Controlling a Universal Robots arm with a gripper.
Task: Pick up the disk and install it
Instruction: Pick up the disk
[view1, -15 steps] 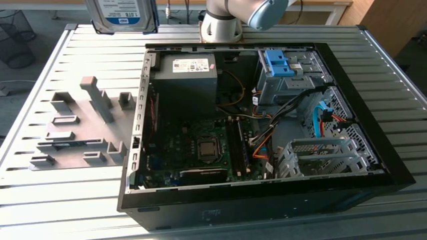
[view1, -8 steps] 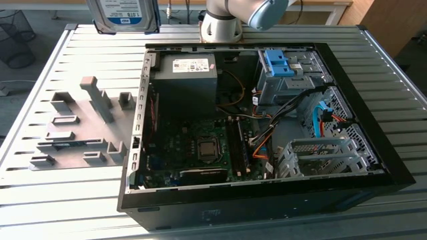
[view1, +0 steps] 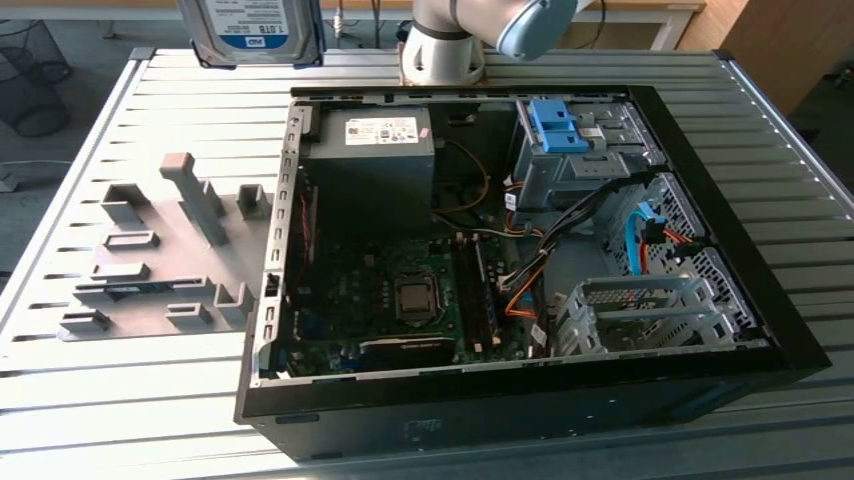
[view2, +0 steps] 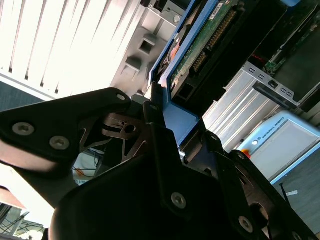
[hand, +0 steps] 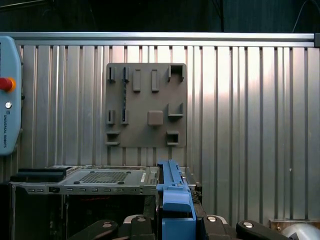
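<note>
One step looks done, the pick-up: the gripper (view2: 179, 127) has its fingers (view2: 151, 112) clenched on the blue frame of the disk (view2: 200, 47) in the second wrist view (green circuit side showing). In the exterior view the disk (view1: 256, 30) hangs over the far edge of the table (view1: 94, 400), on the exterior view's left, well apart from the open computer case (view1: 400, 290). Install looks pending, and I judge it calls for lining the frame up square with a drive cage (view1: 594, 165) at the case's far right.

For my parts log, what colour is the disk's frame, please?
The frame is blue, clearest in the first wrist view.
</note>
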